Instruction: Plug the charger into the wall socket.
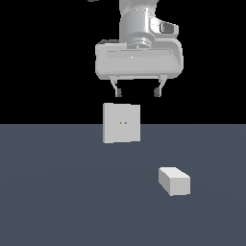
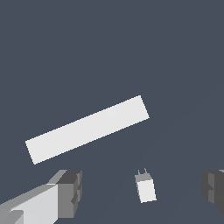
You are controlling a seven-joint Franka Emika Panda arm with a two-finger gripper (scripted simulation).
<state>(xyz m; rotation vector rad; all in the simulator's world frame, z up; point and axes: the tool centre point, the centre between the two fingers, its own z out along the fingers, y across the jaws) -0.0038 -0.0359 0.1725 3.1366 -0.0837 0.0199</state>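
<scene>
The charger [image 1: 174, 181] is a small light-grey brick lying on the dark floor toward the exterior view's right. In the wrist view the charger [image 2: 145, 189] shows two thin prongs at one end. The wall socket [image 1: 121, 123] is an upright square plate with two tiny dark-yellow holes, standing behind and to the exterior view's left of the charger. From above, the wall socket [image 2: 87, 128] appears as a long slanted bar. My gripper [image 1: 138, 91] hangs open high above the floor, over the socket, holding nothing. Its fingers [image 2: 68, 192] frame the charger in the wrist view.
A flat dark grey-blue floor [image 1: 57, 192] spreads under everything, ending at a black background. Nothing else stands on it.
</scene>
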